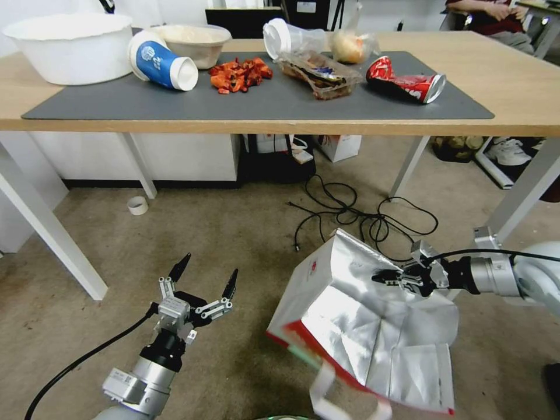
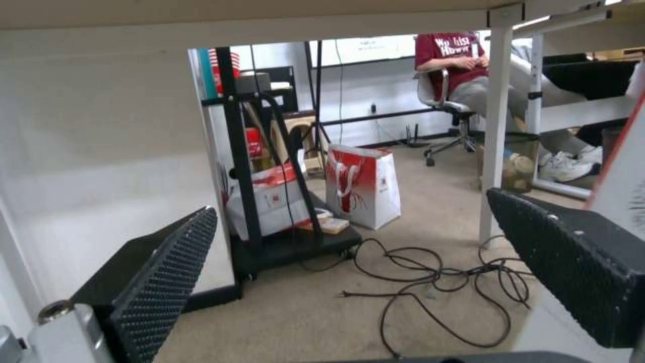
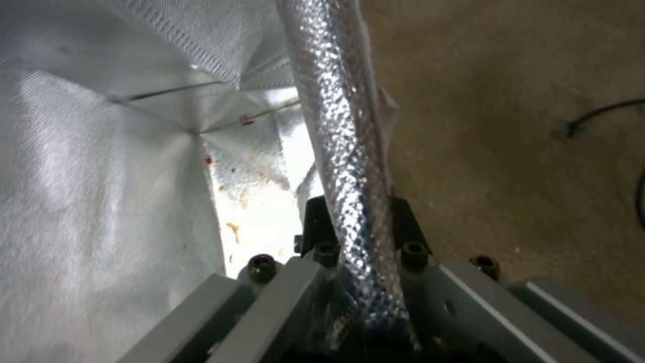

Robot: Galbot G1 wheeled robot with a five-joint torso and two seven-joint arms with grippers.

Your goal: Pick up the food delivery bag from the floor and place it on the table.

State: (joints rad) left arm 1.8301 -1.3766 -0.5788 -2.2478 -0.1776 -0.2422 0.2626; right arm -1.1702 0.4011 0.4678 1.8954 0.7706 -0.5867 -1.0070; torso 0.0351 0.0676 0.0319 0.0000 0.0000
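Lower right of the head view, the right gripper [image 1: 389, 276] is pinched on the foil rim of the food delivery bag [image 1: 350, 326], above the floor [image 1: 233, 233]; that thin wall could slip free. Lower left, the left gripper [image 1: 205, 279] gapes empty

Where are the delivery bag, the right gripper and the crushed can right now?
delivery bag [image 1: 350, 326]: head view, on its silver foil lining.
right gripper [image 1: 388, 276]: head view, between its fingertips, clamped on the bag's rim.
crushed can [image 1: 408, 81]: head view, on its red side, lying on the table's grey mat.
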